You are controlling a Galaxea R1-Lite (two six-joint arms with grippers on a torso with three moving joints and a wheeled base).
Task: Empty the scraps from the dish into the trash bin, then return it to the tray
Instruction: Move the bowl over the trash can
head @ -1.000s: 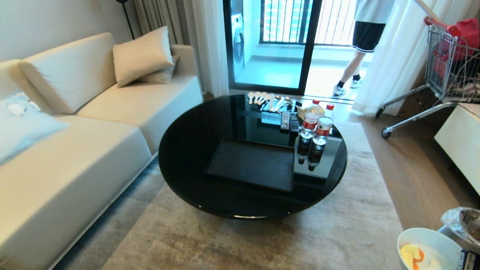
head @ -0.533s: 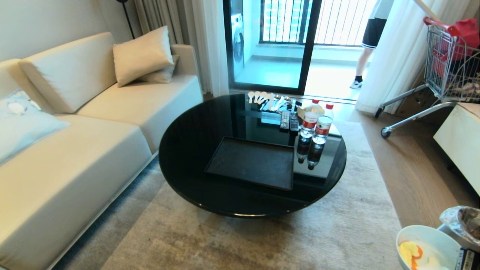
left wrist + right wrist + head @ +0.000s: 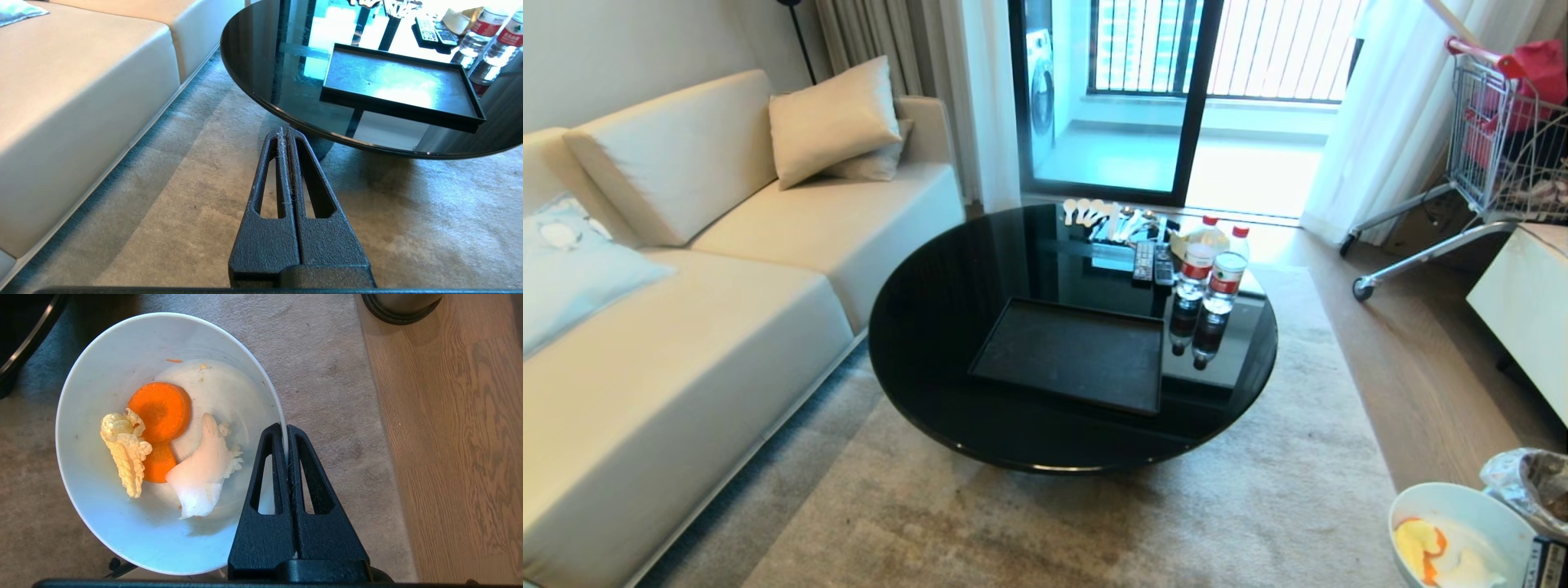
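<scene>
The dish [image 3: 102,522], a small white bowl, hangs over the carpet with my right gripper [image 3: 284,426] shut on its rim. It holds the scraps [image 3: 160,411]: orange carrot slices and pale yellow-white bits. In the head view the dish [image 3: 1462,523] is at the bottom right corner, beside the trash bin's crinkled liner [image 3: 1531,482]. The bin's black base ring [image 3: 398,306] stands on the wood floor just beyond the carpet edge. The black tray [image 3: 1078,355] lies bare on the round table. My left gripper [image 3: 284,130] is shut on nothing, low over the carpet before the table.
The round black glass table [image 3: 947,327] also carries two water bottles [image 3: 1213,273], remotes [image 3: 1153,263] and spoons [image 3: 1094,214]. A cream sofa [image 3: 686,327] runs along the left. A shopping cart [image 3: 1494,139] and a white cabinet [image 3: 1523,302] stand at the right.
The dish has shifted slightly up and toward the bin in the head view. A person at the balcony door has walked out of sight behind the curtain.
</scene>
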